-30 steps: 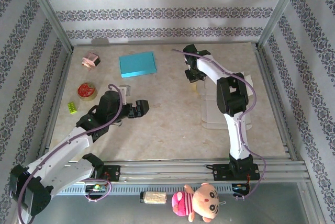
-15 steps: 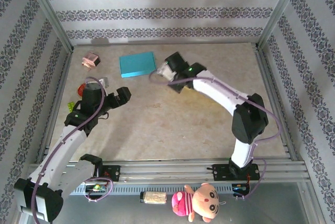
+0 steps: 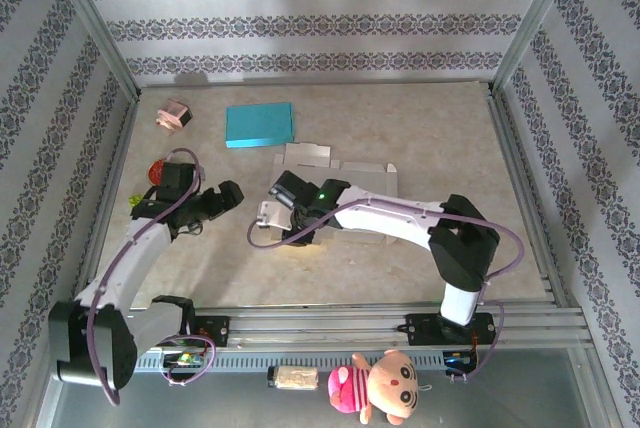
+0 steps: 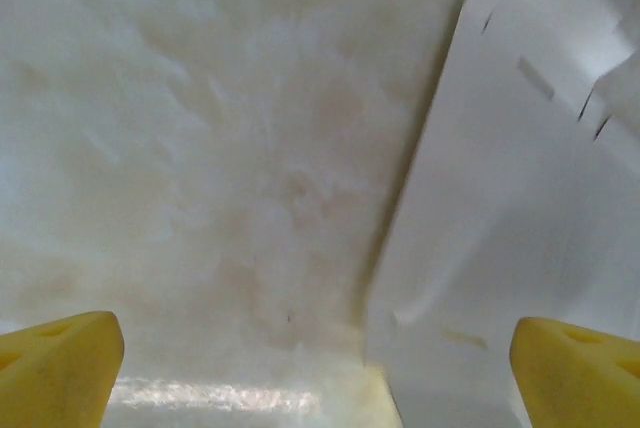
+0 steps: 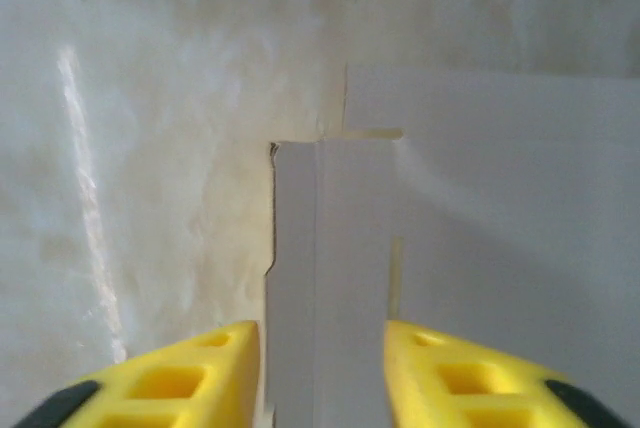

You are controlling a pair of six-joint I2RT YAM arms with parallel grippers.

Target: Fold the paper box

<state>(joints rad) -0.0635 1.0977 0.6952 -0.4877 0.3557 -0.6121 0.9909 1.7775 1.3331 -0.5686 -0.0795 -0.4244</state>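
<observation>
Below the fingers of my right gripper (image 5: 320, 340), a narrow flap (image 5: 330, 248) of the flat white paper box (image 3: 362, 174) is lying on the table (image 3: 450, 128). The fingers are standing partly apart, hovering above the flap and clamping nothing. My left gripper (image 4: 318, 353) is hanging fully spread and empty near the paper box's edge.

Risk, as I am judging it: with nothing pinning the main panel, closing on the flap is likely to slide the paper box or crease the flap off its score line.

A teal flat box (image 3: 259, 124) is sitting near the far edge, limiting pushing room that way. A pink toy (image 3: 173, 115), red disc (image 3: 160, 170) and green brick (image 3: 137, 206) are lying well left, obstructing nothing.
</observation>
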